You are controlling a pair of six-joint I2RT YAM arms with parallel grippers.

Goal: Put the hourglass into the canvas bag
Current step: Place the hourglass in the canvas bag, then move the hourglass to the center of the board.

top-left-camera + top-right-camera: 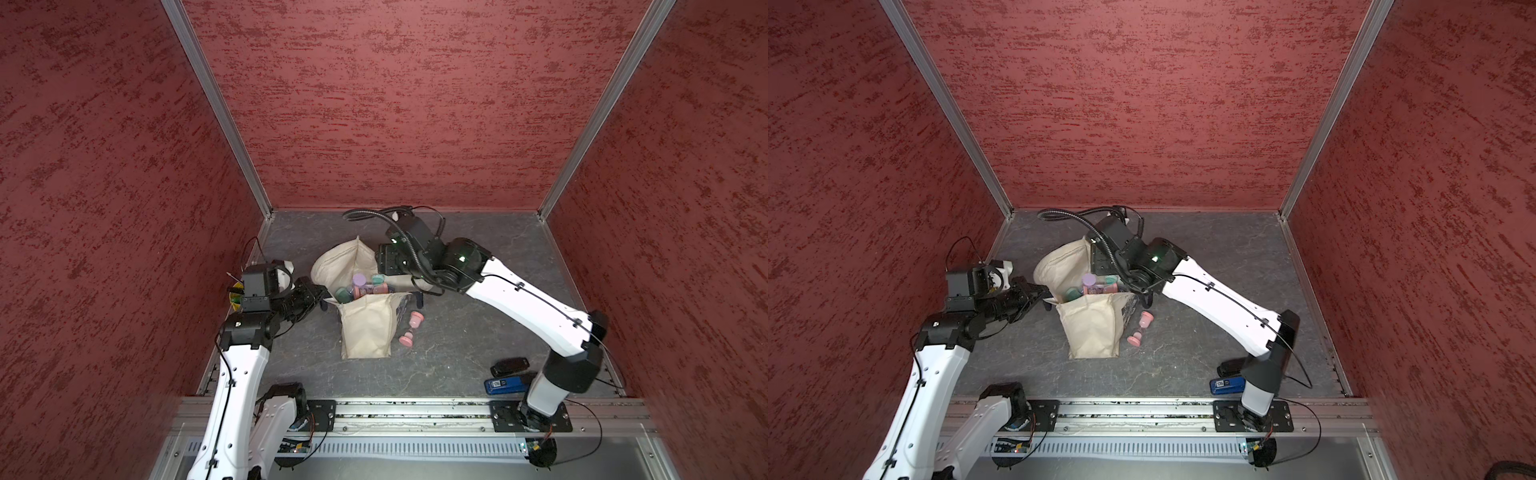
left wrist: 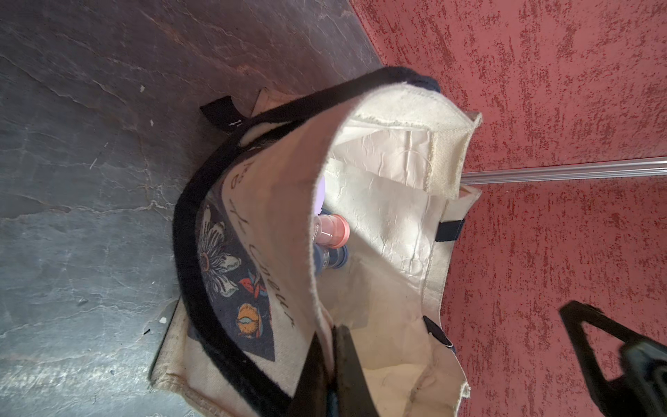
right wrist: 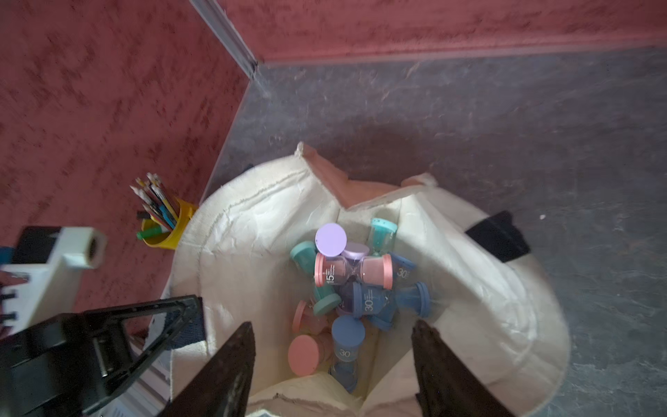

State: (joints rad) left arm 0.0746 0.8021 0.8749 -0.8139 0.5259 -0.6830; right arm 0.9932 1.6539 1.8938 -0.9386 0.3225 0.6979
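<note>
Slate floor [image 3: 469, 108] — pink hourglass [image 3: 353, 271] in canvas bag [image 3: 252, 252] beneath right pincer [image 3: 332, 322], agape, empty; left pincer [image 2: 328, 334] pinching rim.

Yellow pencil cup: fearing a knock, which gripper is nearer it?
Left. The left gripper pinches the canvas bag on the pencil cup side; the right gripper hangs open over the bag's mouth, beyond.

One canvas bag [image 1: 365, 332], one pencil cup [image 3: 168, 234]. One pink hourglass [image 1: 411, 329] on my table [image 1: 478, 340]. The bagged hourglasses [image 3: 353, 289] are too heaped for me to count.
</note>
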